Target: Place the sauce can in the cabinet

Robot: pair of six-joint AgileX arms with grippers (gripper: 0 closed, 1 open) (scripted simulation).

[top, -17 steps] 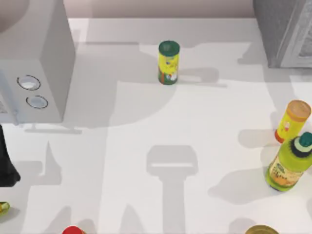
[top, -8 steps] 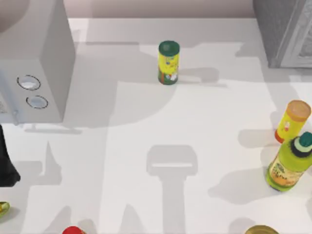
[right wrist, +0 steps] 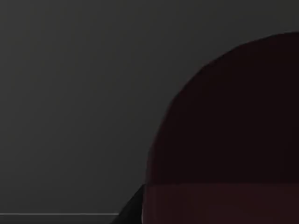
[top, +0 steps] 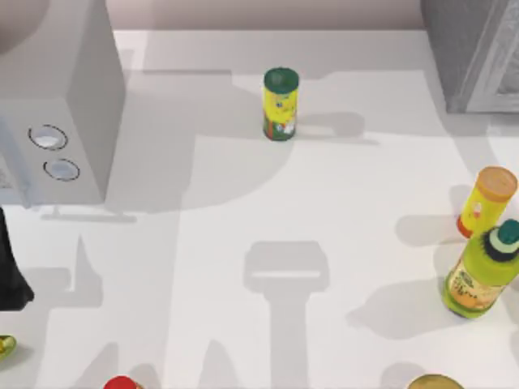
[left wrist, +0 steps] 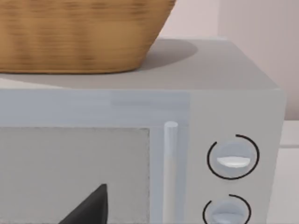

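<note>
Sauce can: whereabouts cannot tell; right wrist view dark. Cabinet (top: 474, 57) stands at worktop (top: 243, 211) far corner, nothing seen entering it. Left arm (top: 10, 275) parked well apart from cabinet, opposite side, by grey box w/ two rings (top: 73, 97). Jaws, both arms: cannot tell. Placement unconfirmed; judged possibly underway, release and withdrawal outstanding.

No visible change across frames.
</note>
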